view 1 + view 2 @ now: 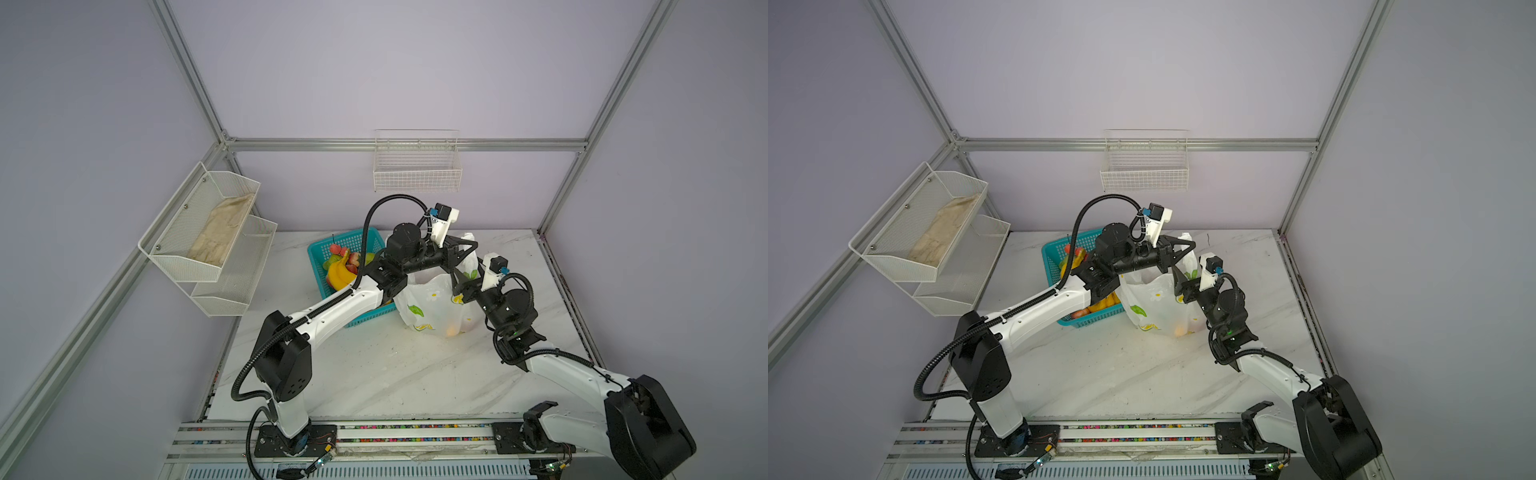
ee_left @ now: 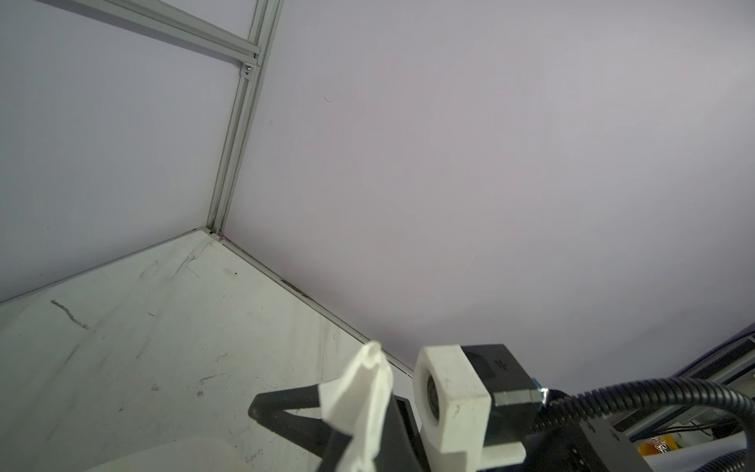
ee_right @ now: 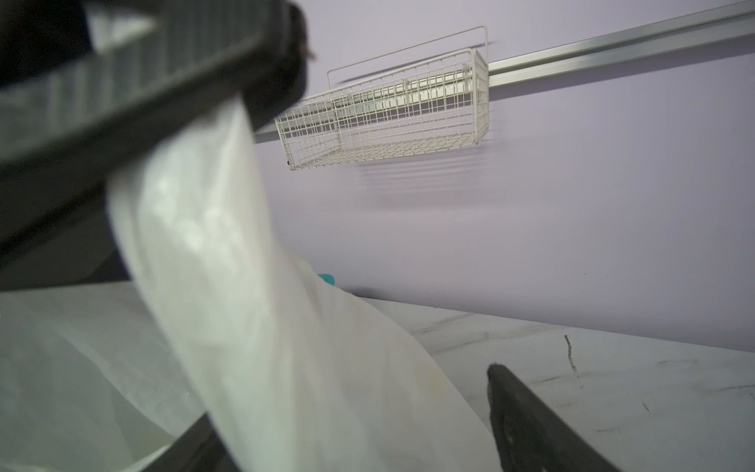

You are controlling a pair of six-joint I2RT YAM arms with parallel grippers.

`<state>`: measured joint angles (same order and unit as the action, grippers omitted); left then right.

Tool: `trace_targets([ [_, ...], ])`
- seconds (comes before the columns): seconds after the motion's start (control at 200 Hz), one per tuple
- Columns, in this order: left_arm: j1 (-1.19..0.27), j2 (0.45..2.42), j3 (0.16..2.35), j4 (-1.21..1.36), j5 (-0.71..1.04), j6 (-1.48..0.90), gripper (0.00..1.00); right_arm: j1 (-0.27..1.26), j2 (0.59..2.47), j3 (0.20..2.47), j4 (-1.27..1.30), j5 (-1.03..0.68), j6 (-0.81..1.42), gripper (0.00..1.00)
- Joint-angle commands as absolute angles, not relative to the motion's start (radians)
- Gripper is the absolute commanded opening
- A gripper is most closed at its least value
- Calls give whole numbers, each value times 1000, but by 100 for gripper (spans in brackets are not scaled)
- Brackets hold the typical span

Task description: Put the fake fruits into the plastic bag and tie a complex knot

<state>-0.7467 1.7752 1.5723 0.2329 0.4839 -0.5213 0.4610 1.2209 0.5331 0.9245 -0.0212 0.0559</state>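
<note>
Pinching handle point(image 2: 363, 392) in shut left claw point(image 1: 473, 246); right claw point(image 1: 457, 280) gapes wide: next grasp bag point(image 1: 428, 303) low, strip taut.

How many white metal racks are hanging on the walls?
2. A wire basket hangs on the back wall. A two-tier mesh shelf hangs on the left wall, with a beige cloth in its upper tier. None seems hidden.

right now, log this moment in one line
left tool shut on bag handle | right tool open at plastic bag | fake fruits in teal basket
</note>
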Motion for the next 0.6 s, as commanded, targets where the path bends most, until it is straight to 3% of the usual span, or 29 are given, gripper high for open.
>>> trace_targets([
  [0.0,-749,1738,1540,298,491,-543,0,473,1265,580,1072,40,88,86],
  [0.095,-749,1741,1542,298,491,-545,0,480,1302,586,1128,100,122,85],
  [0.285,-747,1735,1532,301,472,-544,0,491,1325,605,976,334,233,70],
  [0.47,-740,1731,1532,275,444,-520,0,492,1323,499,926,335,212,64],
  [0.595,-730,1729,1535,266,445,-501,0,489,1289,467,902,247,153,62],
])
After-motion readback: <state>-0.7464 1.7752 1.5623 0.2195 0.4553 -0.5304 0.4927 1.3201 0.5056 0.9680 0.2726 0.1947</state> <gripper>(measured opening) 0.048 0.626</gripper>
